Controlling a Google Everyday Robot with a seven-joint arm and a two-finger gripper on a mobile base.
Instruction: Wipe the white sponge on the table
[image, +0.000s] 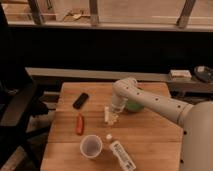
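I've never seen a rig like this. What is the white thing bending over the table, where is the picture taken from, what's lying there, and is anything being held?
The white jointed thing is a robot's single arm, reaching in from the right. At its end is a two-finger gripper, lowered close to the table, right at the white sponge. Its jaws stand open, so the sponge does not look gripped yet.

There is only one camera view. It looks down on the table from the near side, and where the camera is mounted cannot be told.

Also on the table are a black phone, a small red object I cannot identify, a pale cup, a white bottle lying on its side, and a green bowl partly hidden behind the arm.
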